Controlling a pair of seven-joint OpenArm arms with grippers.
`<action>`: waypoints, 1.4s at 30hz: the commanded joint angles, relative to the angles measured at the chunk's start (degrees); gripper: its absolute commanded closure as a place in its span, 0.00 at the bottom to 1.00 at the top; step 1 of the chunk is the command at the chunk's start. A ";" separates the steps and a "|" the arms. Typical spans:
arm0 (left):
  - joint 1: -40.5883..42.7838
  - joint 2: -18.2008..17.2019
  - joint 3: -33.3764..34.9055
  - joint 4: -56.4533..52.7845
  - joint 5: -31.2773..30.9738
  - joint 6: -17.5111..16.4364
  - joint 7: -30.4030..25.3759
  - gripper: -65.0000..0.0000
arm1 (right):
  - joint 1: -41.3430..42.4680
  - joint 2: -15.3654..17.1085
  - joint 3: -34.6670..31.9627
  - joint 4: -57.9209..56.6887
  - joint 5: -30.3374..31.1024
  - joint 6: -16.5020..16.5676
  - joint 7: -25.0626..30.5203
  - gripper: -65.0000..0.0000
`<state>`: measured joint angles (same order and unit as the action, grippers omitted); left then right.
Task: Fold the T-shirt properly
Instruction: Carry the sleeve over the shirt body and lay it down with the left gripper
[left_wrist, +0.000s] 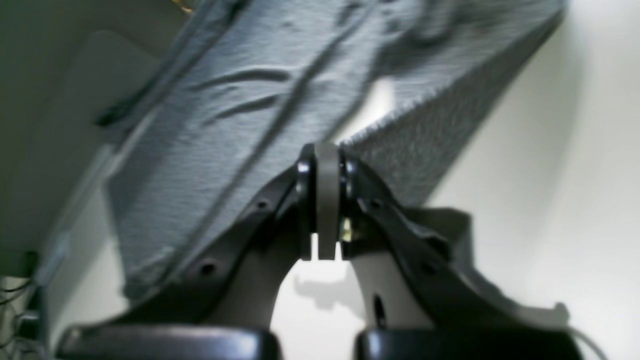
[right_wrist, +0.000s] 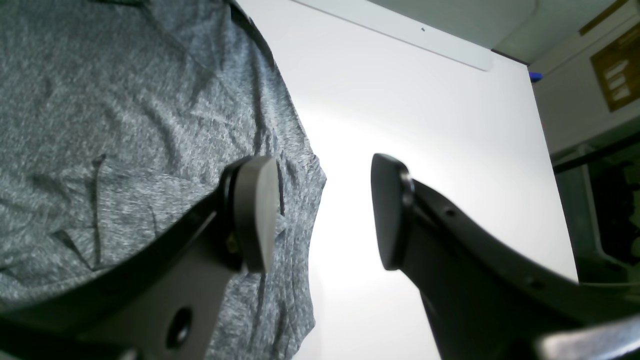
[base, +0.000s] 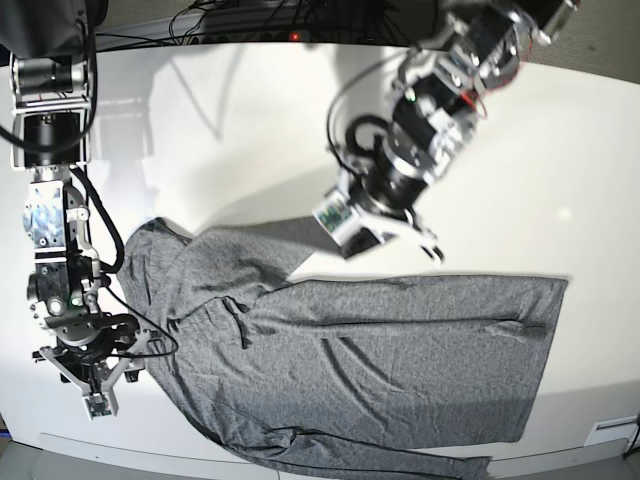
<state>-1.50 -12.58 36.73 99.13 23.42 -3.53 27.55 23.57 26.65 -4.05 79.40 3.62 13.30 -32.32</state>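
Note:
The heather-grey T-shirt lies spread across the white table, collar end to the left and hem to the right. One sleeve runs along its near edge. My left gripper sits at the shirt's far edge and its arm is blurred. In the left wrist view the left gripper is shut, and a ribbed edge of the T-shirt runs straight into the tips. My right gripper stands left of the shirt. In the right wrist view that gripper is open and empty, one finger over the T-shirt, the other over bare table.
Cables run along the table's back edge. The right arm's base and column stand at the left side. The table's front edge lies just below the shirt. A brown sign hangs on a wall beyond the table.

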 joint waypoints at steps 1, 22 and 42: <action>-2.21 -0.02 -0.46 -0.04 -1.07 0.59 -1.01 1.00 | 1.81 0.76 0.46 1.07 0.09 -0.50 1.36 0.56; -25.46 -4.59 -3.28 -22.01 -9.70 0.72 -3.78 1.00 | 1.79 0.48 0.46 1.07 1.55 -0.52 0.11 0.56; -41.20 -4.44 -3.28 -44.19 -16.44 0.72 -9.16 1.00 | 1.77 0.48 0.46 0.98 2.58 -0.48 -0.74 0.56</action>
<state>-40.47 -16.93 33.89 54.19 6.74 -3.55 19.64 23.51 26.37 -4.05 79.40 6.22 13.28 -34.39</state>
